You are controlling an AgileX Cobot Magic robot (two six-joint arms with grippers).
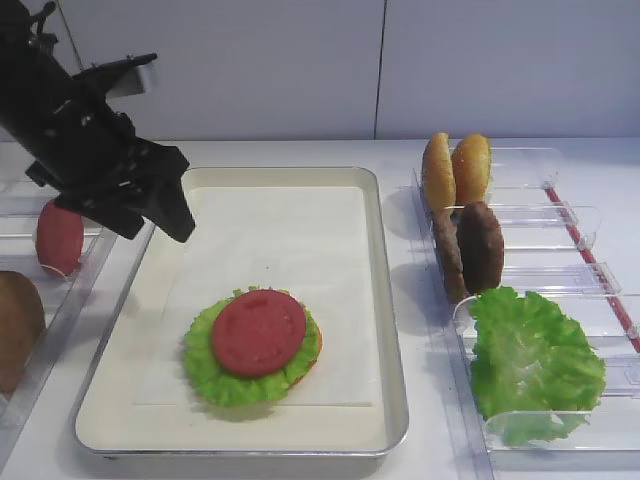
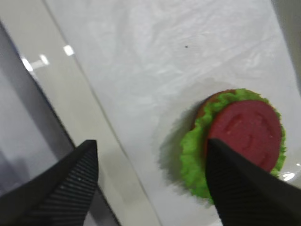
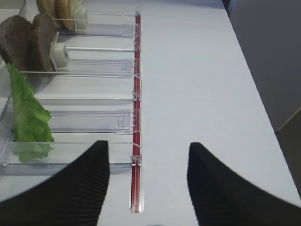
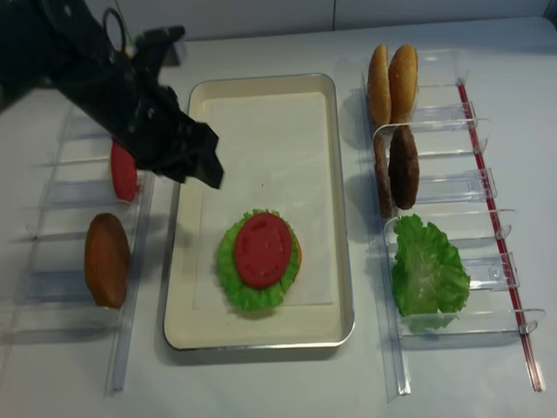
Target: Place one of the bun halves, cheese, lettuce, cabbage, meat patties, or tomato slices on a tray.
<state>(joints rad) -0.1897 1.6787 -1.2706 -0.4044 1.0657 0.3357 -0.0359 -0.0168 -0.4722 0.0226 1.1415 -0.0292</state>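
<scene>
On the paper-lined silver tray (image 1: 290, 210) lies a stack: a tomato slice (image 1: 258, 332) on lettuce (image 1: 215, 378), with an orange bun edge (image 2: 207, 106) peeking out beneath. My left gripper (image 1: 160, 222) hovers open and empty over the tray's left rim, up and left of the stack. In the left wrist view the left gripper (image 2: 150, 143) frames bare paper, with the tomato slice (image 2: 244, 132) by its right finger. My right gripper (image 3: 148, 145) is open and empty above the table beside the right-hand holders; it does not show in the exterior views.
Clear holders on the right carry two bun halves (image 1: 455, 168), two meat patties (image 1: 470, 248) and a lettuce leaf (image 1: 530, 360). Holders on the left carry a tomato slice (image 1: 58, 238) and a bun half (image 1: 15, 325). A red strip (image 3: 136, 94) edges the right holders.
</scene>
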